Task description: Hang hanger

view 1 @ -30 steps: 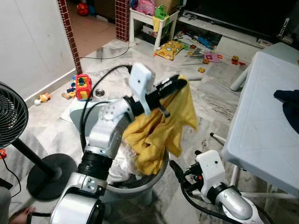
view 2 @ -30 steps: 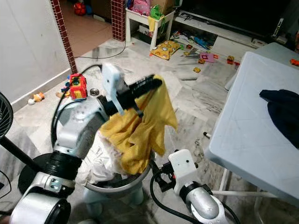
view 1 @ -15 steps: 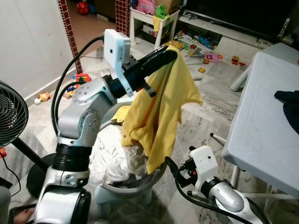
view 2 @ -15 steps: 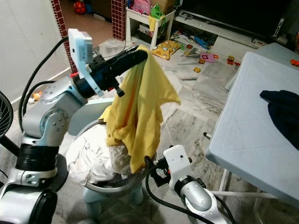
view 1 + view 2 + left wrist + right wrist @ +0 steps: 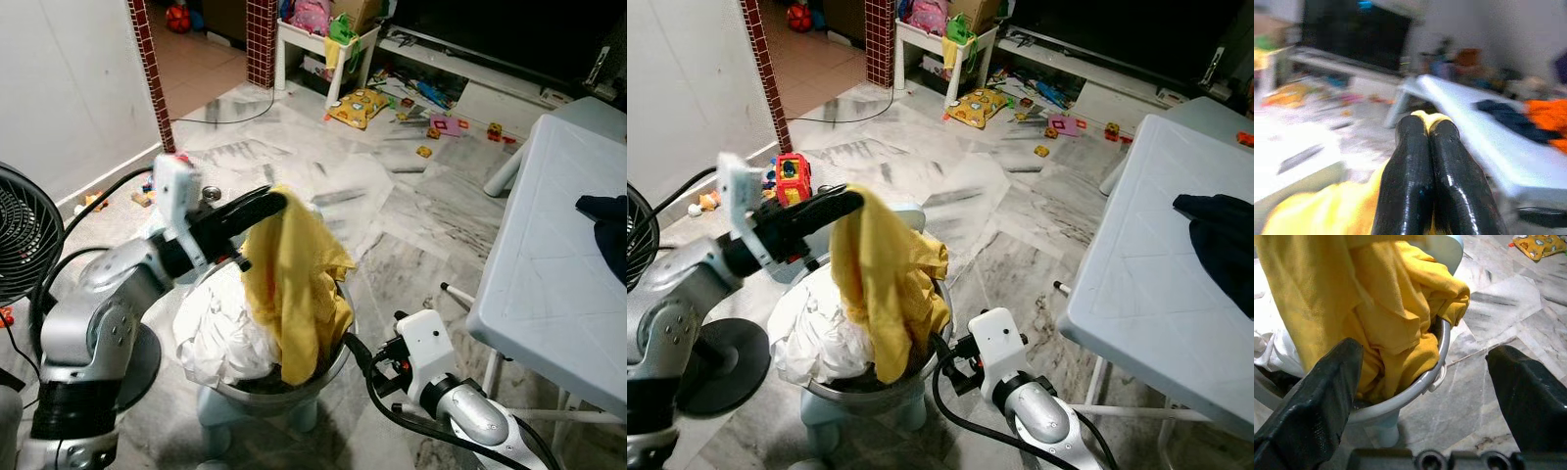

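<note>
A yellow garment [image 5: 289,284] hangs from my left gripper [image 5: 275,202], which is shut on its top edge above a grey basin [image 5: 339,358]. The garment's lower part drapes inside the basin, next to crumpled white laundry [image 5: 217,331]. In the left wrist view the two black fingers [image 5: 1408,161] are pressed together with yellow cloth [image 5: 1426,117] at their tips. My right gripper [image 5: 1420,382] is open and low, just right of the basin, with its fingers [image 5: 1312,396] spread wide towards the rim and the yellow cloth.
A white table [image 5: 549,264] with a dark garment [image 5: 605,213] stands close on the right. A black fan [image 5: 24,240] is at the left. Toys [image 5: 358,103] lie scattered on the marble floor beyond, near a brick pillar [image 5: 147,69].
My left arm has dropped and drawn back to the left, lowering the yellow garment so that its bottom rests in the basin. The right gripper has barely moved.
</note>
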You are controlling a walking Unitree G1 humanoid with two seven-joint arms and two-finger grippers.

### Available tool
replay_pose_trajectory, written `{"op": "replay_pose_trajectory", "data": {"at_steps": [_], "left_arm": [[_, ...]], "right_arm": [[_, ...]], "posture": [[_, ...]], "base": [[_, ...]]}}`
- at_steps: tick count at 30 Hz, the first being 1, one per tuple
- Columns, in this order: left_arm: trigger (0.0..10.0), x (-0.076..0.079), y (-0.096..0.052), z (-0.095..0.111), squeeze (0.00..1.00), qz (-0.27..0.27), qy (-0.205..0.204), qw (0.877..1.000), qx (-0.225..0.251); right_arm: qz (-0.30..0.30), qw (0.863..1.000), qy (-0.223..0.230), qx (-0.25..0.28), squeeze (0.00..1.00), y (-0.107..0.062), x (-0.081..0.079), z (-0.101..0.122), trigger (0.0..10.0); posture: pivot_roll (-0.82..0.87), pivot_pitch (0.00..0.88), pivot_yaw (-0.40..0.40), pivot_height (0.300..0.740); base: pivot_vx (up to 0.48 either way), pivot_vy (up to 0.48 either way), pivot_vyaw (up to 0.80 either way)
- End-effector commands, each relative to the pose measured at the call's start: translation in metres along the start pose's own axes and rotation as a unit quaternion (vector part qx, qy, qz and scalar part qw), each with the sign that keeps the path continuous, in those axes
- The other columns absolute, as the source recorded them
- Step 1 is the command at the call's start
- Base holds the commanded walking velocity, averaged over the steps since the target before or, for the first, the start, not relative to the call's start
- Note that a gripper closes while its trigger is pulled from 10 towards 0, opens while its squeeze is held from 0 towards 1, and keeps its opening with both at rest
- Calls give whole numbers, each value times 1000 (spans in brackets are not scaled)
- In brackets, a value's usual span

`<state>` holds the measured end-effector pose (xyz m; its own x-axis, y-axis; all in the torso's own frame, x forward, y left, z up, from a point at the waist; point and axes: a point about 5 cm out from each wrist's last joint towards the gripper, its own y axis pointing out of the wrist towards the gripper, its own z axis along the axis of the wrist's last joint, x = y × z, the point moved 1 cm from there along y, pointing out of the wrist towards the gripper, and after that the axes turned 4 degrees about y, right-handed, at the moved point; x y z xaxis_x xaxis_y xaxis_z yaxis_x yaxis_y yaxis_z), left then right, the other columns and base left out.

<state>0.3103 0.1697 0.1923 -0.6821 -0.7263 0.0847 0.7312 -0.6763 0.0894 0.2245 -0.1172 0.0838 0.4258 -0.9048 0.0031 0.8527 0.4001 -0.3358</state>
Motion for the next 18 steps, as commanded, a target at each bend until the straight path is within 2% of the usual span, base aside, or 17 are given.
{"op": "replay_pose_trajectory", "data": {"at_steps": [1, 3, 7, 8, 9, 10, 11, 12, 14, 15, 17, 18], "left_arm": [[0, -6, -5, -1, 0, 28, 14, 1000, -1], [0, -16, -21, -18, 0, 84, 26, 996, -26], [0, -25, -54, -56, 0, 155, 39, 984, -80], [0, -33, -71, -73, 0, 200, 73, 971, -110], [0, -38, -79, -81, 0, 228, 71, 964, -119], [0, -42, -83, -85, 0, 243, 82, 958, -130], [0, -42, -83, -85, 0, 243, 82, 958, -130], [0, -47, -87, -89, 0, 266, 92, 949, -142], [0, -52, -91, -91, 0, 291, 105, 940, -146], [0, -52, -91, -91, 0, 291, 105, 940, -146], [0, -60, -97, -92, 0, 323, 144, 921, -163], [0, -60, -97, -92, 0, 323, 144, 921, -163]], "right_arm": [[-1, 1000, -4, -2, 0, 0, 3, -1, 10000], [2, 1000, -6, -3, 0, 0, 3, -1, 10000], [4, 1000, -6, -3, 0, 1, 2, -2, 10000], [6, 1000, -5, -4, 0, 2, 0, -2, 10000], [7, 1000, -5, -3, 0, 2, -1, -2, 10000], [7, 1000, -5, -4, 0, 2, -1, -2, 10000], [7, 1000, -5, -4, 0, 2, -1, -2, 10000], [7, 1000, -4, -4, 0, 1, -1, -2, 10000], [7, 1000, -4, -5, 0, 0, -1, -3, 10000], [7, 1000, -4, -5, 0, 0, -1, -3, 10000], [5, 1000, -5, -7, 0, -1, 0, -5, 10000], [5, 1000, -5, -7, 0, -1, 0, -5, 10000]], "posture": [[159, 80, -160, 740], [163, 82, -162, 740], [169, 88, -163, 740], [171, 92, -163, 740], [171, 92, -163, 740], [168, 96, -163, 740], [168, 96, -163, 740], [163, 98, -164, 740], [162, 98, -164, 740], [162, 98, -164, 740], [160, 99, -161, 740], [160, 99, -161, 740]], "base": [[0, 0, 0], [0, 0, 0], [0, 0, 0], [0, 0, 0], [0, 0, 0], [0, 0, 0], [0, 0, 0], [0, 0, 0], [0, 0, 0], [0, 0, 0], [0, 0, 0], [0, 0, 0]]}}
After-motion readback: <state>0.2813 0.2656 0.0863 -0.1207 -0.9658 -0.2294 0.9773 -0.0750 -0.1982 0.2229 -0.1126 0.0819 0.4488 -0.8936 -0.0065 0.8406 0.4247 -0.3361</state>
